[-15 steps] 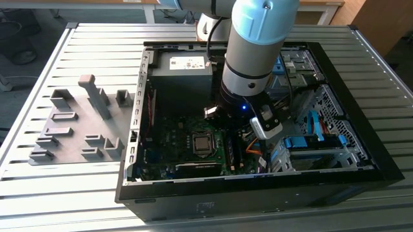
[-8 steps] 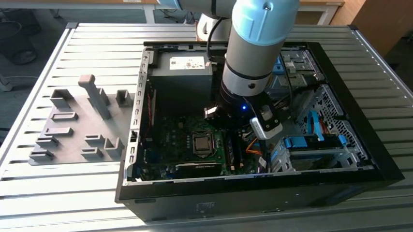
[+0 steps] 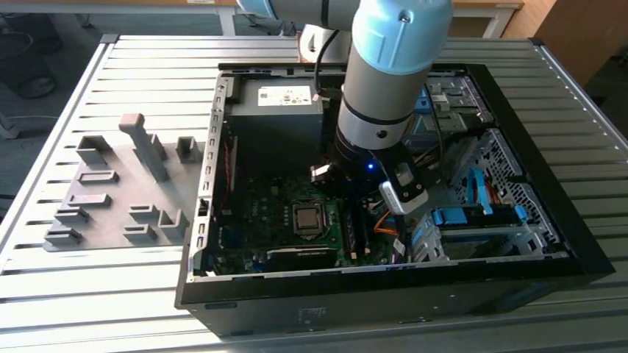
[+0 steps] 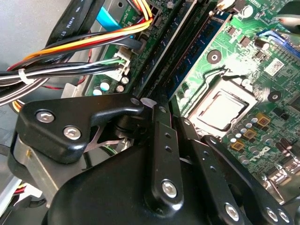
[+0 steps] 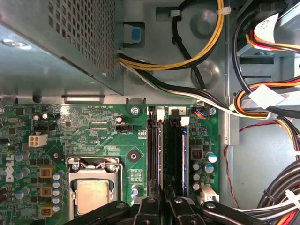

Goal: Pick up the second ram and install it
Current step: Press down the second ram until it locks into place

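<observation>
Grey fixture tray (image 3: 118, 193) lies on the slatted table (image 3: 59, 279), at the exterior view's left of the open computer case (image 3: 549, 243). Arm (image 3: 393, 81) reaches straight down into the case over the green motherboard (image 5: 93, 126). Gripper (image 5: 161, 202) sits low over the memory slots (image 5: 164, 154), fingers (image 4: 161, 136) drawn close together on the edge of the second ram (image 4: 199, 40), which stands in its slot just beside the processor (image 5: 93, 194)

Bright daylight on slatted table (image 3: 137, 59); case interior (image 3: 265, 158) shadowed; glare on CPU (image 4: 225, 108); near linkage soft.
</observation>
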You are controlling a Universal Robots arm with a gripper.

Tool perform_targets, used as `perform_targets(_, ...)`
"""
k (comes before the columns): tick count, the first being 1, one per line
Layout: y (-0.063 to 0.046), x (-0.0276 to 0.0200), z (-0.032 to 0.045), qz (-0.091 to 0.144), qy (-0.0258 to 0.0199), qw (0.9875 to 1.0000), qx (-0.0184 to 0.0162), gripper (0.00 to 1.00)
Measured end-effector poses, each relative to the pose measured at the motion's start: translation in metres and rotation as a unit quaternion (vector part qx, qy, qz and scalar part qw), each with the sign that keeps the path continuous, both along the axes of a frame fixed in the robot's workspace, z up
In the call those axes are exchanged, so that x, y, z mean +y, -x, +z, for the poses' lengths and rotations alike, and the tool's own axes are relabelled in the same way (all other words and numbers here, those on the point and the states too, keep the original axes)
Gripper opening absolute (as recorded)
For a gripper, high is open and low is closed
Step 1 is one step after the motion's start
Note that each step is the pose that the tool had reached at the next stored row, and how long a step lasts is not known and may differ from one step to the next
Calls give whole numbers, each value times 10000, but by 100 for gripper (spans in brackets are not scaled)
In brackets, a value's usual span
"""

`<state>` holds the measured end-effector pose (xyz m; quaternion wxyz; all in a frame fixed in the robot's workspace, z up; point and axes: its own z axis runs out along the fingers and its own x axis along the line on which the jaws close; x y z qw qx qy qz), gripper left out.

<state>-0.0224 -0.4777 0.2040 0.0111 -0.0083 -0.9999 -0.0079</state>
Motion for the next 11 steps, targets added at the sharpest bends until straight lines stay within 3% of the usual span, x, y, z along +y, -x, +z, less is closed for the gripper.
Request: perform_targets(11, 0, 0, -2, 0, -1, 10000, 0, 14)
